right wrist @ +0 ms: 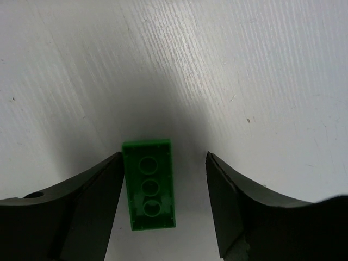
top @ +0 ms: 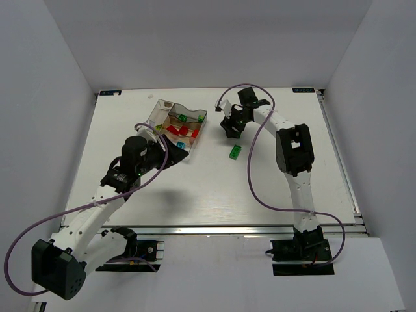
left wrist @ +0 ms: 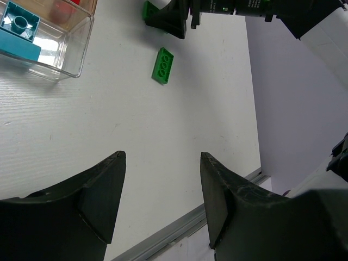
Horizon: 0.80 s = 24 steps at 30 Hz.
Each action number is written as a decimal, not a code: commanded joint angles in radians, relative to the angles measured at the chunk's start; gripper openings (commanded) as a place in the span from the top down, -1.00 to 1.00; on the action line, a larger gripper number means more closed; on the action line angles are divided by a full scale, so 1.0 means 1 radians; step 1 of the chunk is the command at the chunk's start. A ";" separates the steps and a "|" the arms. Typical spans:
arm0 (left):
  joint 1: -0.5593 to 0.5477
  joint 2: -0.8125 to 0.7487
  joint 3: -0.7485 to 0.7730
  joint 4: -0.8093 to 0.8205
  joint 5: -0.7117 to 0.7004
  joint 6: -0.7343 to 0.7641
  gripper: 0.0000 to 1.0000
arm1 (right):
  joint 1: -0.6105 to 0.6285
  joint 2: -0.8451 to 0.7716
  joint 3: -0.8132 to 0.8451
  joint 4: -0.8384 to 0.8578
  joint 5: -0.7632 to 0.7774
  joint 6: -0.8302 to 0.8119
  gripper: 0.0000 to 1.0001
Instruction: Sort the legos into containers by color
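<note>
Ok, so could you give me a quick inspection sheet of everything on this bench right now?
Surface: white table, lightly textured.
Job's things: clear tray holding red bricks and a light blue brick; loose green brick on the table; second green brick between the right fingers.
Clutter: nothing seen.
Grippers: left gripper open, empty; right gripper open, straddling the second green brick.
Cables: purple cable along each arm.
Surroundings: white walls.

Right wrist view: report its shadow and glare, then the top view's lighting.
Right wrist view: a soft dark shadow surrounds the green brick, and glare streaks the table toward the upper right. Top external view: even lighting, a soft shadow beside the left arm.
</note>
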 commanded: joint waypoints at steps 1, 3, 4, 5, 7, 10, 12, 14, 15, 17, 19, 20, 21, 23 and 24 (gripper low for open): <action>-0.005 -0.002 0.001 0.014 -0.002 0.001 -0.33 | -0.010 0.032 0.023 -0.048 0.000 -0.048 -0.31; -0.005 0.004 0.002 0.016 -0.002 0.001 -0.33 | -0.014 0.034 0.018 -0.064 -0.021 -0.060 -0.18; -0.005 0.007 0.007 0.014 -0.002 0.001 -0.33 | -0.014 0.034 0.018 -0.070 -0.029 -0.062 -0.10; -0.005 0.008 0.008 0.016 -0.002 0.003 -0.33 | -0.014 0.034 0.018 -0.087 -0.038 -0.065 0.04; -0.005 0.010 0.010 0.014 -0.002 0.003 -0.34 | -0.019 0.029 0.018 -0.099 -0.067 -0.074 0.16; -0.005 0.013 0.014 0.014 -0.002 0.004 -0.33 | -0.017 0.020 0.015 -0.111 -0.098 -0.079 0.49; -0.005 0.014 0.016 0.016 -0.001 0.003 -0.34 | -0.016 -0.003 0.016 -0.104 -0.139 -0.059 0.58; -0.005 0.013 0.016 0.014 0.001 0.004 -0.33 | -0.010 -0.044 0.015 -0.079 -0.172 -0.039 0.67; -0.005 0.014 0.016 0.014 -0.001 0.004 -0.33 | -0.004 -0.059 0.016 -0.047 -0.211 -0.010 0.68; -0.005 0.013 0.014 0.011 0.001 0.004 -0.33 | 0.009 -0.092 0.029 -0.009 -0.245 0.033 0.72; -0.005 0.014 0.016 0.010 -0.001 0.006 -0.33 | 0.033 -0.103 0.065 0.050 -0.279 0.103 0.75; -0.005 0.013 0.016 0.010 -0.001 0.006 -0.33 | 0.054 -0.107 0.079 0.074 -0.291 0.128 0.75; -0.005 0.010 0.016 0.008 -0.002 0.004 -0.34 | 0.062 -0.107 0.093 0.102 -0.294 0.157 0.76; -0.015 0.008 0.017 0.002 -0.007 0.003 -0.34 | 0.088 -0.109 0.110 0.203 -0.296 0.246 0.77; -0.015 0.002 0.017 -0.001 -0.010 0.003 -0.33 | 0.101 -0.104 0.113 0.237 -0.290 0.278 0.77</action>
